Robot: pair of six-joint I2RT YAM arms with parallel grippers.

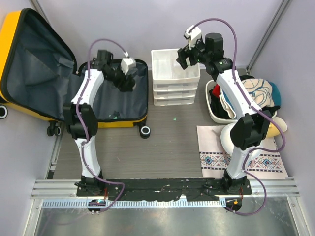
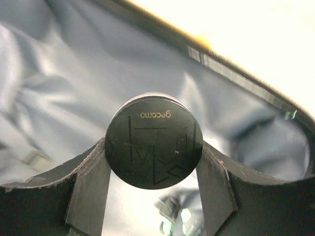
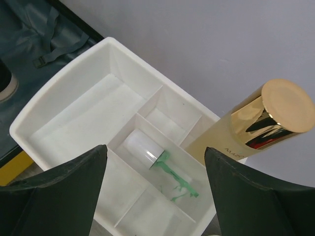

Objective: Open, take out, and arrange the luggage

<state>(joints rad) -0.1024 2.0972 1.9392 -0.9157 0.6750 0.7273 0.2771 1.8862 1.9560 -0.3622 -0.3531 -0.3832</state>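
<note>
Black fingers point(image 2: 91, 187) of the left gripper point(image 2: 153, 157) press on either side of a round black container point(image 2: 153, 140), lid face towards the wrist camera, lettering "gecomo" legible. Contact is visible on both sides and the container is held. Behind it lies creased dark grey lining and, to the upper right, a black zipper band with yellow shell beyond.

From above, this gripper hangs over the flat half of the luggage point(image 1: 34, 64). The suitcase lies open at the far left of the table point(image 1: 172, 137). One half is flat with its wheels towards the near edge. The other half is raised and leans at the left wall.

Right gripper point(image 3: 155, 150): fingers point(image 3: 64, 196) spread wide, nothing between them. It hovers above the top tray of the white drawer organizer point(image 3: 64, 93), which stands just right of the suitcase. One middle compartment holds a small clear tube point(image 3: 145, 150) with green smears beside it. A gold-capped bottle point(image 3: 266, 118) shows at the tray's far right corner, beyond the right-hand finger; whether it touches the finger cannot be determined.

A white basin point(image 1: 212, 114) of clothing sits right of the organizer, with a patterned cloth point(image 1: 216, 157) nearer the arm bases.
</note>
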